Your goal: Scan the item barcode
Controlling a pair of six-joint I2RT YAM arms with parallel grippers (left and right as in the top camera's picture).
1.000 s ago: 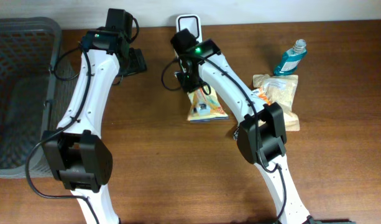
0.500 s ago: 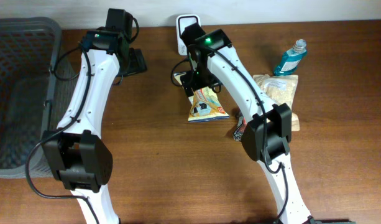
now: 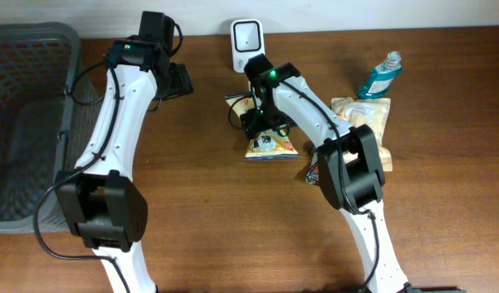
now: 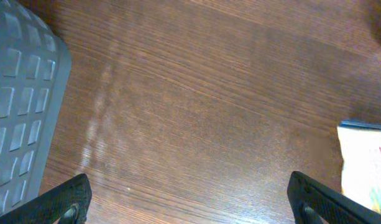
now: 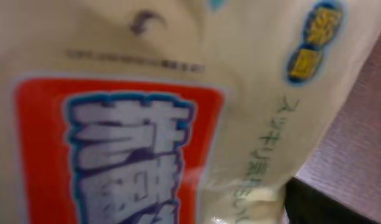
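2 grippers: left gripper point(image 4: 190, 202) spread wide, right gripper point(image 3: 259, 124) over snack packet point(image 3: 271, 147), grip state unclear

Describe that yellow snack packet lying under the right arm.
The snack packet is a pale yellow plastic pouch with a red panel bearing blue-outlined white characters, plus small green print. It lies on the wooden table, in front of the white scanner. The right gripper sits over its middle; contact is unclear.

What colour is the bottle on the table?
The bottle is teal, clearest in the overhead view.
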